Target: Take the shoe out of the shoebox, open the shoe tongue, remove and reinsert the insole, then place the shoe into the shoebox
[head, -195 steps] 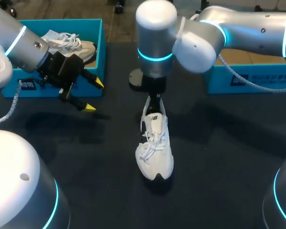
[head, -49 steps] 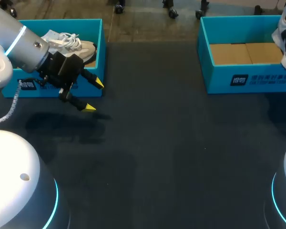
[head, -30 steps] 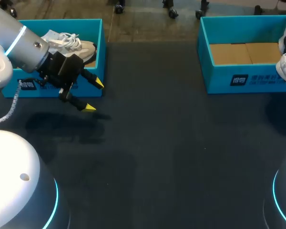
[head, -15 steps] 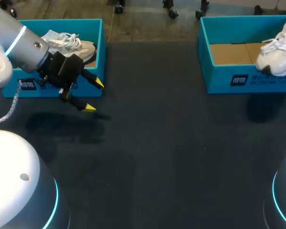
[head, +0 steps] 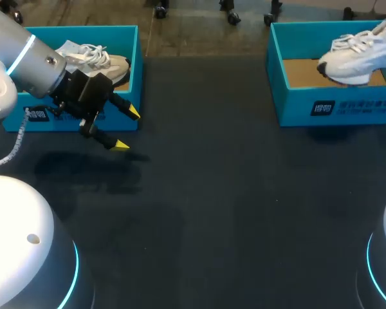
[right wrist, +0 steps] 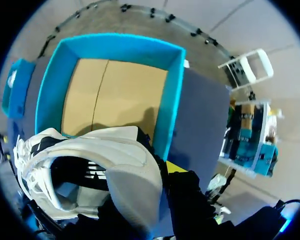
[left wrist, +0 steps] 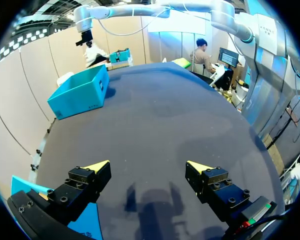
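A white sneaker point(head: 356, 53) hangs on its side over the open teal shoebox point(head: 334, 106) at the table's far right, toe toward the middle. In the right wrist view my right gripper point(right wrist: 162, 172) is shut on the sneaker's point(right wrist: 105, 165) heel, above the box's brown cardboard floor point(right wrist: 115, 95); only one yellow tip shows. In the head view that gripper is out of frame. My left gripper point(head: 127, 130) hovers open and empty in front of the left box. In its own view the left gripper point(left wrist: 147, 166) sits over bare table, the far shoebox point(left wrist: 80, 92) well ahead.
A second teal shoebox point(head: 125, 119) stands at the far left, holding another pale sneaker point(head: 96, 58) with paper. Dark tabletop point(head: 231, 193) stretches between the two boxes.
The sneaker has come in from the right edge, moved left and turned onto its side above the right shoebox. My left arm has not moved.
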You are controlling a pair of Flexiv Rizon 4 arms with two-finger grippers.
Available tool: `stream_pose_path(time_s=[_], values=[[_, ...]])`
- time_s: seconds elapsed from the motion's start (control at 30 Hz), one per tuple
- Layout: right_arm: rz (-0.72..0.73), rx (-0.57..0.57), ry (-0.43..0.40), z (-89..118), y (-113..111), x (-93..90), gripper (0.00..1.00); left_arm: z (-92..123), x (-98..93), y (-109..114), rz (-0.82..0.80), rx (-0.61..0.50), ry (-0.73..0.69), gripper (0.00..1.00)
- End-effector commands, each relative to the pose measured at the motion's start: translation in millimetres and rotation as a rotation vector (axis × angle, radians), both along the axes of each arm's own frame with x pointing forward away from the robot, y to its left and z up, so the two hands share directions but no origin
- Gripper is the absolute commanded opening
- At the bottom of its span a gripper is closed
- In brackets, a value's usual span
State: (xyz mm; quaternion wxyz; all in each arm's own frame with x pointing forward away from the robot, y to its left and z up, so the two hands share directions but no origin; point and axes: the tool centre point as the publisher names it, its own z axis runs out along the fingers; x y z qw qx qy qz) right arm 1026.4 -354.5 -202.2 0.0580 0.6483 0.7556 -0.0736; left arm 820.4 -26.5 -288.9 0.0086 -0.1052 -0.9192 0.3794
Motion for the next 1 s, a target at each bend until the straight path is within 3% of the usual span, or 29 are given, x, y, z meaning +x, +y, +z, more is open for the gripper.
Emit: stream_pose_path(time_s=[0.03, 0.17, 0.8, 1.0], values=[[-0.239, -0.001, -0.086, 0, 1, -1.4, 0.00, 0, -0.8, 0, 0.000, 0.002, -0.001, 1.00], [-0.269, -0.013, -0.133, 0, 4, 1.2, 0.00, 0, -0.8, 0, 0.000, 0.002, -0.001, 1.00], [-0.260, -0.021, -0.126, 0, 5, 3.2, 0.00, 0, -0.8, 0, 0.000, 0.002, -0.001, 1.00], [-0.317, 0.003, -0.160, -25, 7, 14.6, 0.00, 0, -0.8, 0, 0.000, 0.002, -0.001, 1.00]])
